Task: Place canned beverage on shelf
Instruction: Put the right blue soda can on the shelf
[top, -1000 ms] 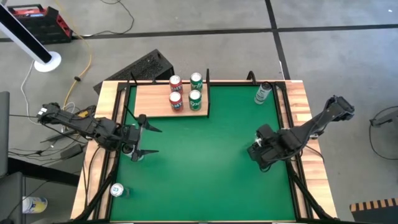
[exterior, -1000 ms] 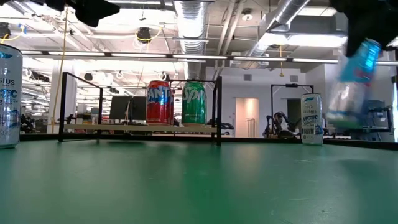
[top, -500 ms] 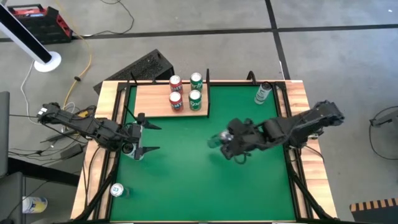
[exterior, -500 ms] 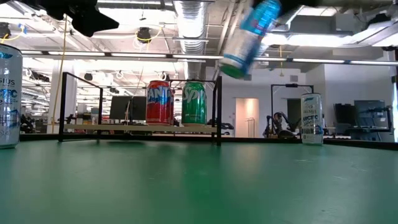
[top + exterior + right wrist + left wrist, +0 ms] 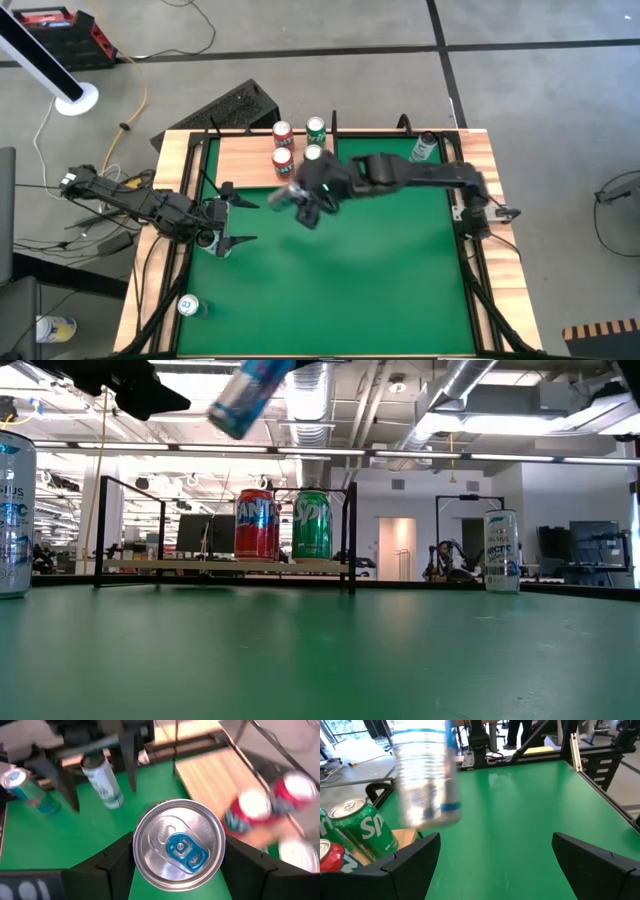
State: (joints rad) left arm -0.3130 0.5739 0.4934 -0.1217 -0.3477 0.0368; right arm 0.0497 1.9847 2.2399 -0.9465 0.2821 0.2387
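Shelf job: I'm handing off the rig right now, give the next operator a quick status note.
Right gripper: shut on a silver can, held in the air by the shelf's front edge.
Left gripper: jaws open, empty, at the table's left side.
Done: four cans stand on the shelf.
Left: set this can down; three more stand on the green table.
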